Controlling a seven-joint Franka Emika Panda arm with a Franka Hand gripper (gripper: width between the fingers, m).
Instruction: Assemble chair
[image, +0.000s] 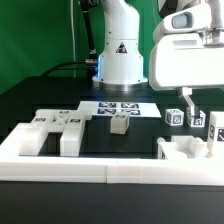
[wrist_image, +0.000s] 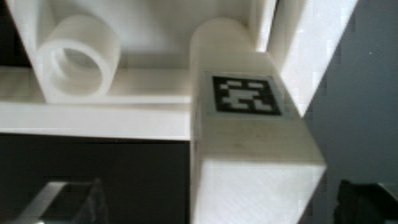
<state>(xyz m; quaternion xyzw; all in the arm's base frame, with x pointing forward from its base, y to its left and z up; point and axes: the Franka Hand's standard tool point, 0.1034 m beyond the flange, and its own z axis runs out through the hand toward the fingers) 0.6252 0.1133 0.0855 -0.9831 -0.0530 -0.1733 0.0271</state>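
the white robot gripper (image: 187, 98) hangs over the exterior view's right side of the black table (image: 140, 135). in the wrist view the gripper (wrist_image: 214, 205) has its two fingers (wrist_image: 63, 205) wide apart. a long white plastic block with one black-and-white square tag (wrist_image: 249, 150) lies between them. there is a gap beside the block, so the jaws hold nothing.

the block's long side runs straight away from the fingers. its far end meets a white cross piece next to a round white tube-shaped piece (wrist_image: 80, 60). the tag faces sideways.

under the gripper in the exterior view are a few small white tagged blocks (image: 197, 120). i cannot tell which one is the long block. a big flat white plastic piece with tags (image: 55, 125) lies on the exterior view's left. a small white cube (image: 120, 122) stands in the middle, just in front of the marker board (image: 120, 106).

a low white border wall (image: 90, 165) runs along the front. a green curtain (image: 40, 40) hangs behind the white robot arm base (image: 120, 55).
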